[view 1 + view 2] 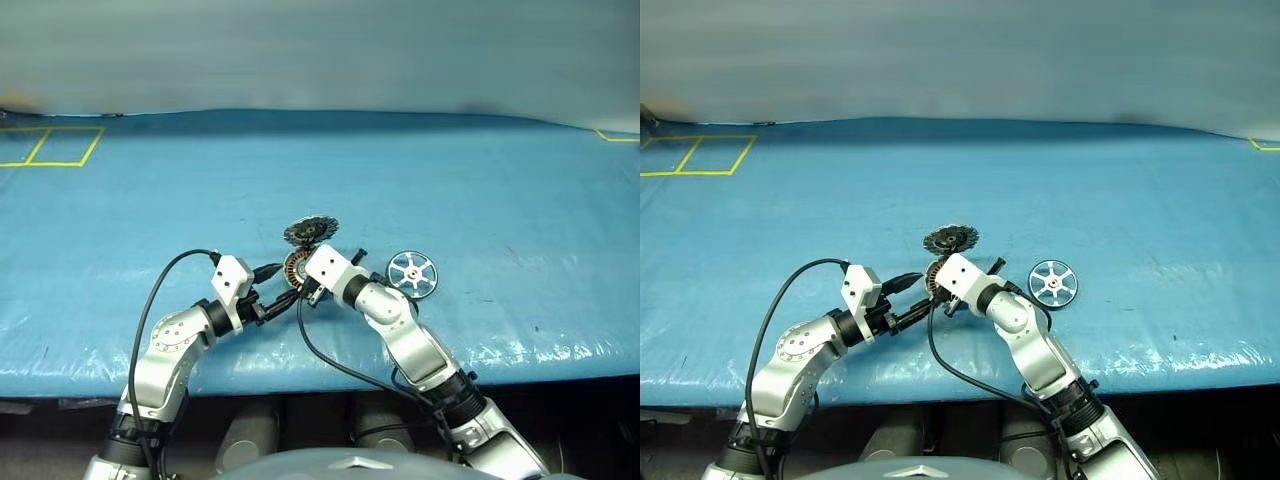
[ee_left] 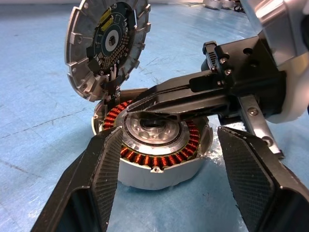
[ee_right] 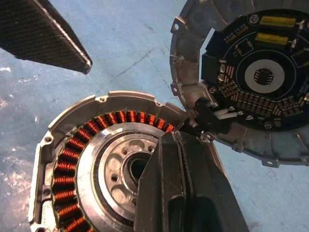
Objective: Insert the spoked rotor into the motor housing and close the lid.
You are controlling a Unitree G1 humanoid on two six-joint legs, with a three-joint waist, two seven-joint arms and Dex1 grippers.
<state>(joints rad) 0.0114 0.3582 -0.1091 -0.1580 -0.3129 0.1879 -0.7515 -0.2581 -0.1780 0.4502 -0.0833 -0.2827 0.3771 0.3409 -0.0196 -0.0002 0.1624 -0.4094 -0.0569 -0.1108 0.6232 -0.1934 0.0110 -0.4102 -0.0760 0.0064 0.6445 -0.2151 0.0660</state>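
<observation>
On the blue worktop, the left hand stands spread and empty beside one motor housing; its one lid is raised at 12 o'clock. The right hand, pressed shut, rests over the hub. One spoked rotor lies at 3 o'clock.

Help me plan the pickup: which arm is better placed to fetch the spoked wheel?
Probably the right. The spoked wheel lies on the robot's right, just beyond the right gripper, whose shut fingers rest over the open housing. The left gripper stands open beside the housing.
</observation>
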